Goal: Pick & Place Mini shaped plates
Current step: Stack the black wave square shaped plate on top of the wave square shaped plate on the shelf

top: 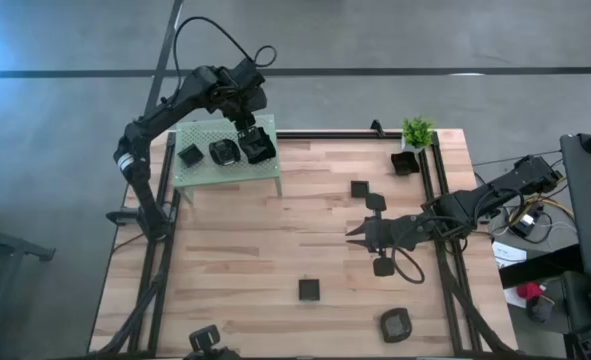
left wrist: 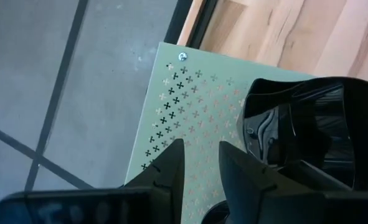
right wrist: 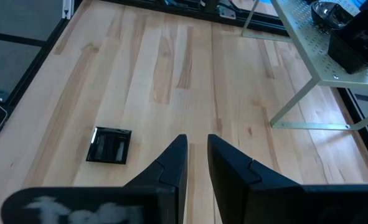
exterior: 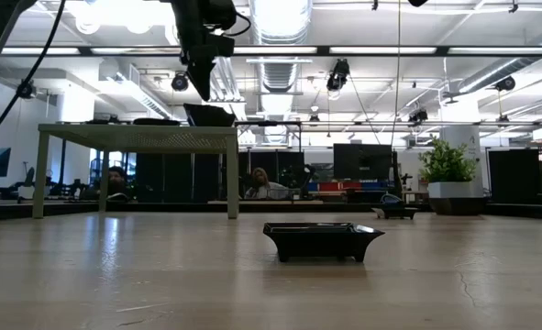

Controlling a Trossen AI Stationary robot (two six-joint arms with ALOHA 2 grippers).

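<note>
Mini shaped plates sit in two groups. Three are on the green perforated platform [top: 200,170] at the counter's far left corner: a square plate [top: 189,154], a rounded plate [top: 223,152], and an angular plate [top: 258,146] nearest the platform's right edge. Others lie scattered on the wooden counter [top: 245,250]: a small square plate [top: 360,188], a lone square plate [top: 309,290] toward the near edge, and a rounded grey-black dish [top: 395,324] near the front right corner. A darker dish [top: 405,163] sits beside the potted plant [top: 417,131] at the far right.

Left hand [top: 247,125] hangs over the platform, directly above the angular plate. In the left wrist view its fingers [left wrist: 171,168] stand apart, and the glossy black plate [left wrist: 308,134] rests on the perforated surface just beside them, not gripped.

Right hand [top: 355,235] hangs high over the middle of the counter, pointing left. Its fingers [right wrist: 171,162] show a narrow gap, with nothing between them. A square plate [right wrist: 109,145] lies on the wood ahead of them, apart.

Low view: one plate [exterior: 323,240] on the counter in the foreground, platform [exterior: 133,137] behind at left.
</note>
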